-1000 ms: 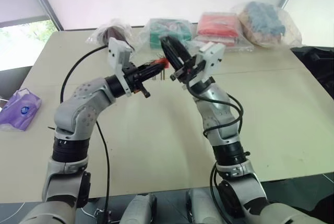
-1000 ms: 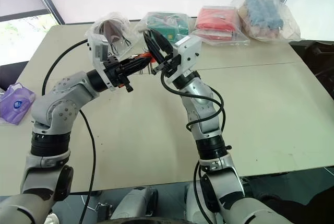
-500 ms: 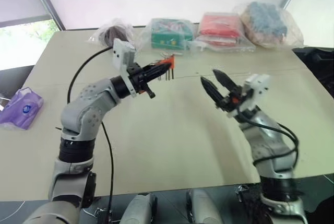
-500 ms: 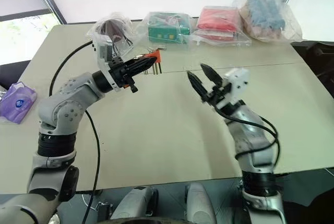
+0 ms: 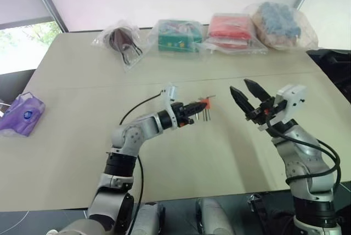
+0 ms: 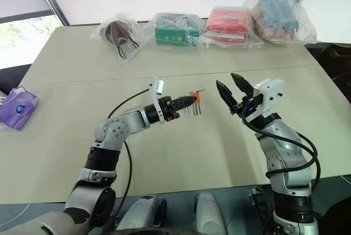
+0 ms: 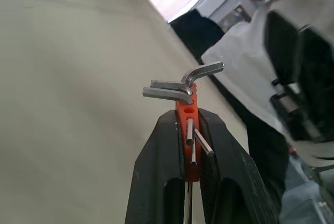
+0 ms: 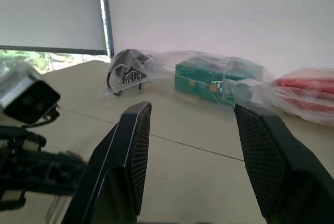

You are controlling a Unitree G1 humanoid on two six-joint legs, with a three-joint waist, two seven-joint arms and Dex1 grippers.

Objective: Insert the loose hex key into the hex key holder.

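My left gripper (image 5: 193,107) is shut on the orange-red hex key holder (image 5: 203,104), held low over the middle of the table (image 5: 164,164). In the left wrist view the holder (image 7: 186,116) is clamped between the two black fingers (image 7: 162,182), with several metal keys (image 7: 169,92) sticking out of it. One bent key (image 7: 204,71) stands out further than the others. I cannot tell the loose hex key apart from these keys. My right gripper (image 5: 245,89) hangs open to the right of the holder, apart from it, with nothing between its fingers (image 8: 130,151).
Along the table's far edge lie clear bags: a dark item (image 5: 123,40), a green box (image 5: 176,35), a red packet (image 5: 230,28) and a blue-grey bundle (image 5: 279,22). A purple packet (image 5: 22,113) sits at the left edge.
My left gripper has come down and to the right with the holder and rolled. My right gripper has pulled away from the holder to the right and stands open.
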